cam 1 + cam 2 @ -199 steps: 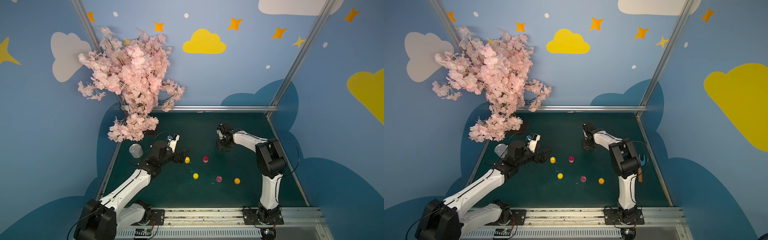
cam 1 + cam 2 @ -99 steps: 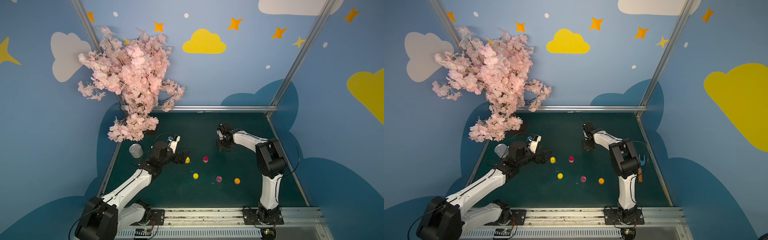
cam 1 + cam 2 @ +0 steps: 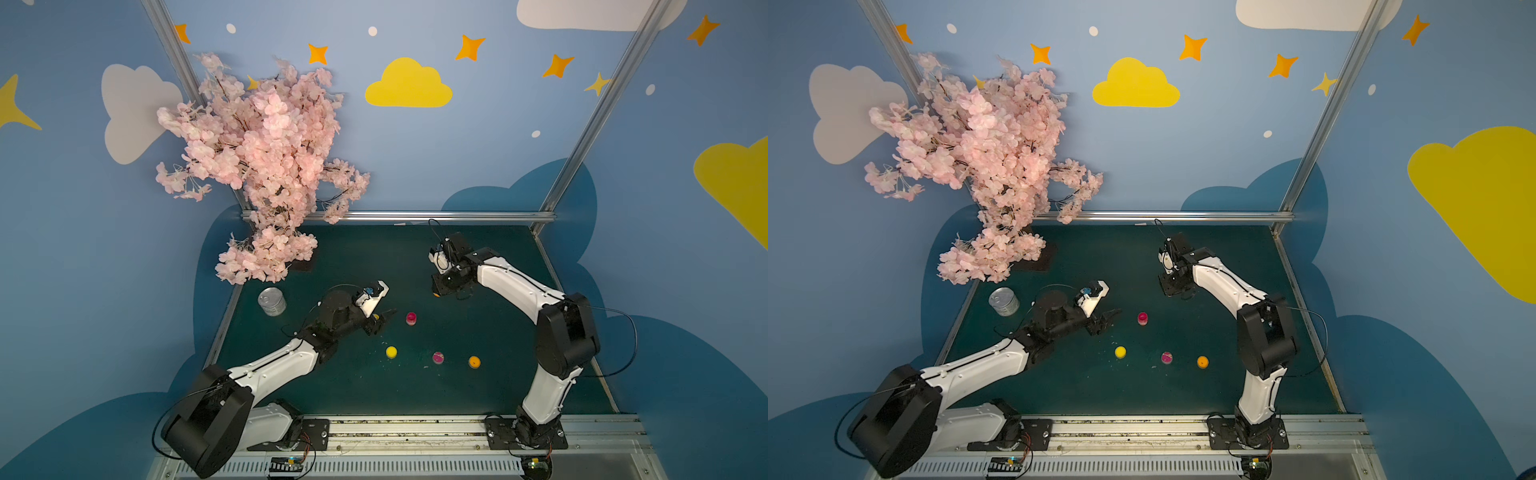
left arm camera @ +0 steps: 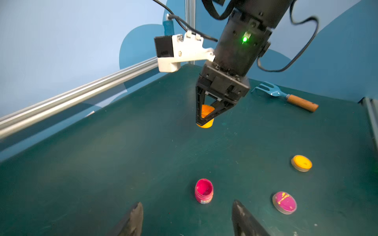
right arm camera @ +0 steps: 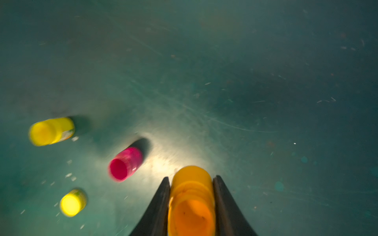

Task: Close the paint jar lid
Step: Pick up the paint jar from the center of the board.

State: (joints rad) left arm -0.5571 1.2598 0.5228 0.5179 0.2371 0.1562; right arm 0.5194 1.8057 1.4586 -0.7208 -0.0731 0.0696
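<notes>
My right gripper (image 5: 191, 177) is shut on an open orange paint jar (image 5: 191, 200), holding it just above the green table near the back; both show in the left wrist view too, gripper (image 4: 204, 120) and jar (image 4: 206, 113). Its orange lid (image 3: 474, 361) lies flat at the front right. My left gripper (image 4: 187, 214) is open, its fingers (image 4: 133, 216) wide apart and low over the table. In a top view a yellow jar (image 3: 376, 316) sits close beside the left gripper (image 3: 383, 321). An open pink jar (image 4: 204, 191) stands just ahead of it.
A yellow lid (image 3: 391, 352) and a pink lid (image 3: 437, 357) lie on the table (image 3: 353, 395) toward the front. A tin can (image 3: 272, 301) stands at the left edge under the blossom tree (image 3: 266, 166). A blue garden fork (image 4: 284, 96) lies at the right edge.
The left gripper's jaws are wide open and it has moved right, past the yellow jar toward the pink one. The right arm holds the orange jar almost still.
</notes>
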